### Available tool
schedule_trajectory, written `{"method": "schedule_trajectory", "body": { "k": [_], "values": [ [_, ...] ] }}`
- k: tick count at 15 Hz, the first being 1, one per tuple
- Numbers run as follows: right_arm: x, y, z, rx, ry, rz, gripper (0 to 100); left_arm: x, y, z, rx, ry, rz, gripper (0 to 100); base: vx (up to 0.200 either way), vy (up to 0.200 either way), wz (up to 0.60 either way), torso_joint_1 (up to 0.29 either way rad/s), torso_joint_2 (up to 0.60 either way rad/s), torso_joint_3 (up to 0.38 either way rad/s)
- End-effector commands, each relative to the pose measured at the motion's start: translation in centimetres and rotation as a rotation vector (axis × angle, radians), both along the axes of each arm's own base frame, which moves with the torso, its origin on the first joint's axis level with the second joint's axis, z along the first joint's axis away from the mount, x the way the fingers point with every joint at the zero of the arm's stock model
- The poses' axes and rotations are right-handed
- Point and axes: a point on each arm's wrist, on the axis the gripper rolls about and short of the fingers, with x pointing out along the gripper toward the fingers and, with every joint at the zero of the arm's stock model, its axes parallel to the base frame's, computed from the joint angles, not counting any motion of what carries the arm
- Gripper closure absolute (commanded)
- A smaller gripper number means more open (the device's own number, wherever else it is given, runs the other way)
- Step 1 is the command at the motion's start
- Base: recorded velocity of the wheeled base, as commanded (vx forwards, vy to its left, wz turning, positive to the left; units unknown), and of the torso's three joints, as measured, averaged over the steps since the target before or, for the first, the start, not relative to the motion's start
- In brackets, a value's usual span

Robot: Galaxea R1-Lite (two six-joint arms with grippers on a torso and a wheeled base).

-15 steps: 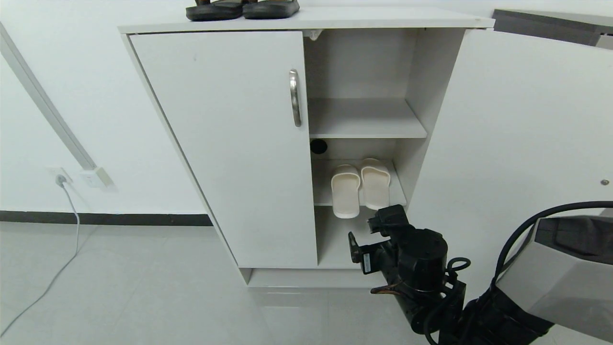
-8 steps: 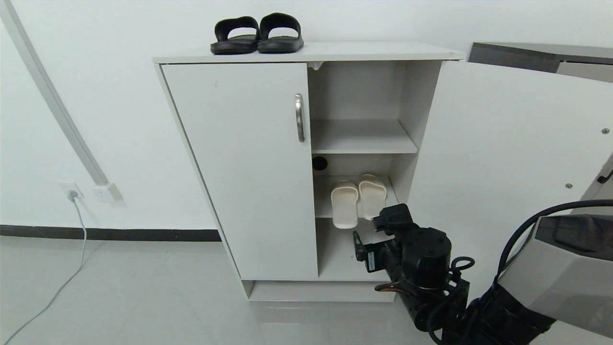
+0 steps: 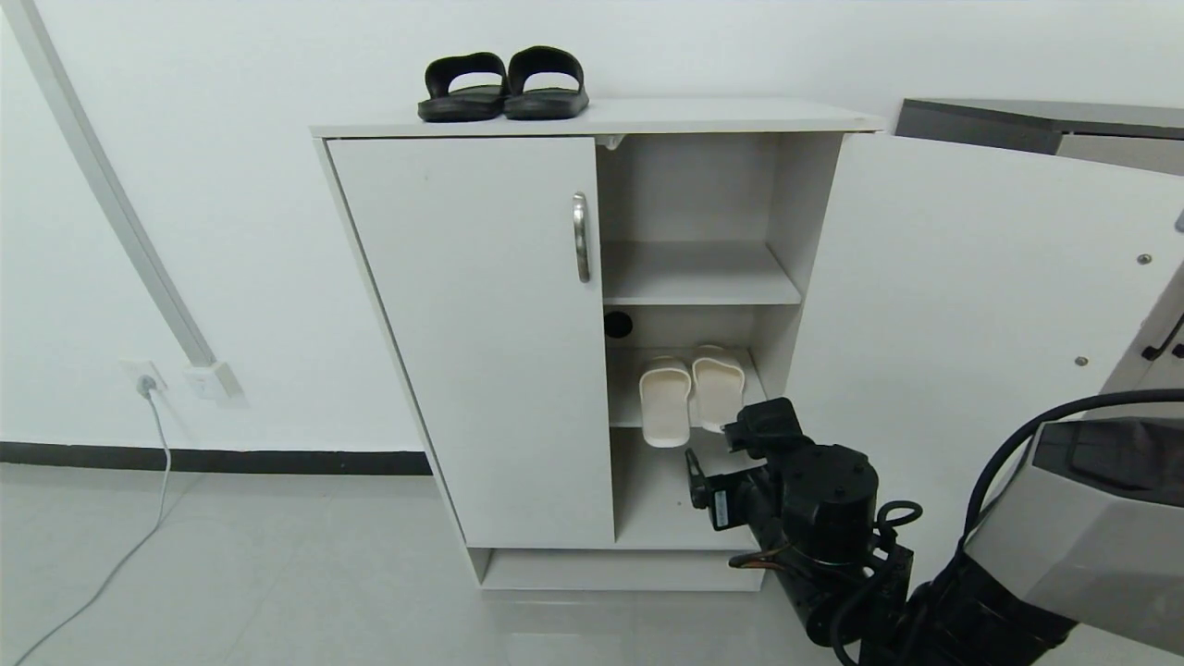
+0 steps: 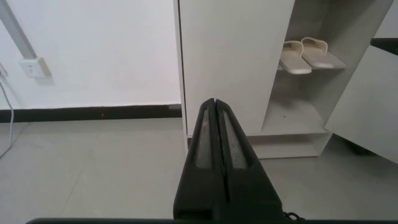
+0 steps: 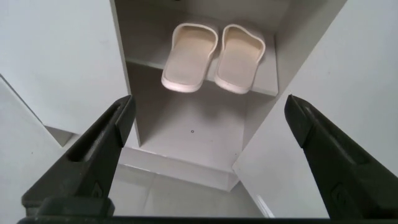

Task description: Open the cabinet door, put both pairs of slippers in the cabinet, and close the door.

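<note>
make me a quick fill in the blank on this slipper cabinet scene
The black slippers sit on ___ of the cabinet.
The cream slippers lie on a ___ inside it.
The right gripper is ___.
The left gripper is ___.
Missing: top, shelf, open, shut.
</note>
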Motion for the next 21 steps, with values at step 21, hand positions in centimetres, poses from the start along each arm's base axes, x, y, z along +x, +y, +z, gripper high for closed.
{"method": "schedule_trajectory", "body": {
  "k": [21],
  "values": [
    [0.7, -0.9, -1.1, 0.01, -0.037, 0.04, 0, 0.0, 0.0, 0.0, -0.002, 0.001, 0.001, 100, 0.0, 0.143, 0.0, 0.002, 0.0, 0.002]
  ]
}}
